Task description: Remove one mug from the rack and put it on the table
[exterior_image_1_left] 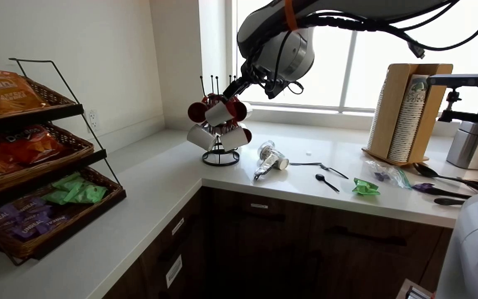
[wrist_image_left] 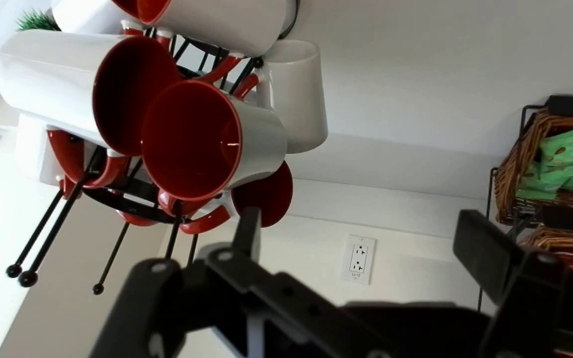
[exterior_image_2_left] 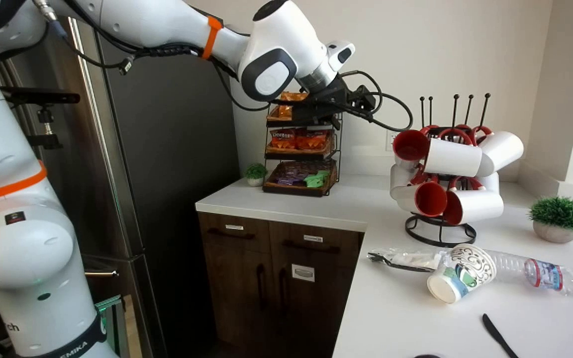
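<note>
The rack, a black metal mug tree, shows its round base in an exterior view, and the base also shows in an exterior view. Several white mugs with red insides and handles hang on it in two tiers. An upper mug is large in the wrist view; upper mugs show in both exterior views. The table is pale grey-white. My gripper is open and empty beside the upper mugs. Its left finger overlaps a farther mug's red inside; I cannot tell whether they touch.
A wire snack shelf stands along the wall. Near the rack lie a paper cup, a plastic bottle and black cutlery. A wooden cup holder and a small plant stand on the table.
</note>
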Robot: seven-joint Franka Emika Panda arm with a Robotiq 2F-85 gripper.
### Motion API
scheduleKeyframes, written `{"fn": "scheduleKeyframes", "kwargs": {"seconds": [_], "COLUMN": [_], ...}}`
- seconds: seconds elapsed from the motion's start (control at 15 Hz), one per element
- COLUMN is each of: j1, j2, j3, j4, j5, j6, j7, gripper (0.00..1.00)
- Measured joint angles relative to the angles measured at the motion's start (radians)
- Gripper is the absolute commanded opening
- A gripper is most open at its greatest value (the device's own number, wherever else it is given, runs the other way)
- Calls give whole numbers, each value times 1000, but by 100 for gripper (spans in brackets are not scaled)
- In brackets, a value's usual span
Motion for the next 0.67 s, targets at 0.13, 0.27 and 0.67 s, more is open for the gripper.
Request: {"fn": "scheduleKeyframes", "kwargs": {"seconds": [0.13, 0.27, 0.67], "j1": [28, 47, 54], "j2": [20, 42, 128], "j3": [-24, -45, -98], "j4": [22, 48, 134], "j5": [105, 197, 409], "j6": [0, 0, -31], "j7": [-77, -154, -334], "gripper": [100, 100, 100]}}
